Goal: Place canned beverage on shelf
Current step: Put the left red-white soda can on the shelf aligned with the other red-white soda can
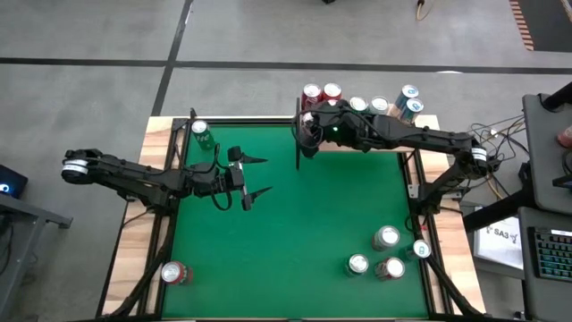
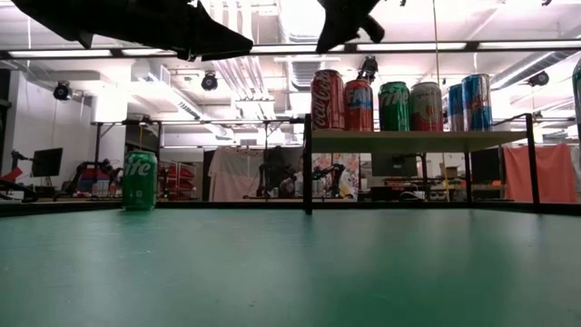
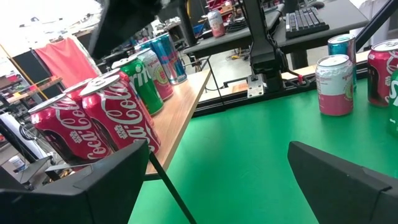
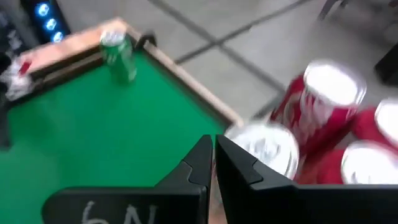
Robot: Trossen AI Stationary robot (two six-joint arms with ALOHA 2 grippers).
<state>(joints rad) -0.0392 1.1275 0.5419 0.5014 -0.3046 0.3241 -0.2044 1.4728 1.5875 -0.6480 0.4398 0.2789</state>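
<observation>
Closed, empty right gripper (image 4: 213, 163) over my stocked shelf (image 2: 418, 141); left gripper (image 1: 257, 177) wide, empty; roughly six cans remain.

Under the right gripper (image 1: 307, 122), the pale wood shelf (image 2: 418, 141) carries red Coca-Cola cans (image 3: 115, 118) with white script, a green can (image 2: 394, 105) and a blue can (image 2: 476, 102). The table (image 1: 295, 224) is plain green felt; a green can (image 2: 140, 181) stands beyond the left gripper (image 1: 259, 176).

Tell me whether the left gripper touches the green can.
Apart. In the high view the open left gripper hangs over bare felt, with green tabletop between it and the green can.
</observation>
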